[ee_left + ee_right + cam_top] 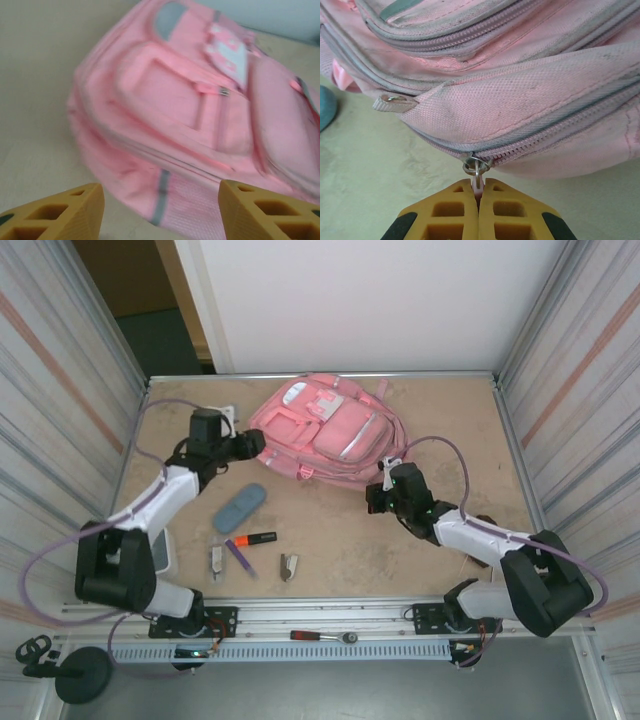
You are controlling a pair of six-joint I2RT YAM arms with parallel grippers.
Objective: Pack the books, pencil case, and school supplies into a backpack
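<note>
Because the right gripper is pinched shut on the small pink-tabbed zipper pull, the next move is probably a drag along the grey zipper track to open the large pink fabric backpack. The pull sits straight ahead of the fingertips, and the track runs crosswise from it, climbing to the right along the bag's seam. That makes a sideways sweep more likely than a straight pull back.

From above, the backpack lies at the far middle of the tabletop, its long axis slanting from far left to near right. The right arm is at its near-right edge. The left gripper faces its left side with the jaws wide and nothing between them.

The right wrist view makes the grip on the pull clear, which the top view is too small to show. The top view shows what waits to be packed, nearer the left arm: the slate-blue oblong pencil case, the orange-and-black highlighter and the thin purple pen.
</note>
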